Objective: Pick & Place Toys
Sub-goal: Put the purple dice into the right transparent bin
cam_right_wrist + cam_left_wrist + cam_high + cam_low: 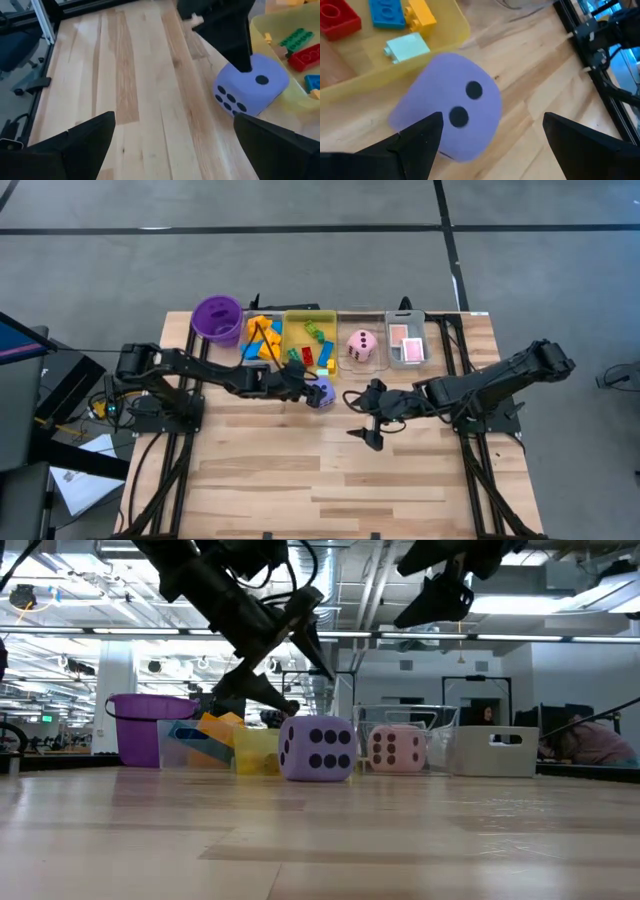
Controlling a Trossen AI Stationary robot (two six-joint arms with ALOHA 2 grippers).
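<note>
The purple die (pixel 322 392) rests on its base on the wooden table, close against the near wall of the yellow tray (pixel 296 321). My left gripper (pixel 305 388) is open and slants down over the die from the table's left. One finger (pixel 240 45) ends just above the die's top (pixel 260 67), and I see no touch. The die (pixel 455 105) fills only the left part of the gap ahead of the fingers in the left wrist view. My right gripper (pixel 362 422) hangs open above the bare table, to the right of the die (pixel 250 85), with nothing between its fingers.
Along the far edge stand a purple cup (pixel 217 318), a clear tray of bricks (pixel 258 338), the yellow tray with bricks, a pink die (pixel 362 346) in a clear tray and a tray with pink cards (pixel 406 345). The table's near half (pixel 330 480) is bare wood.
</note>
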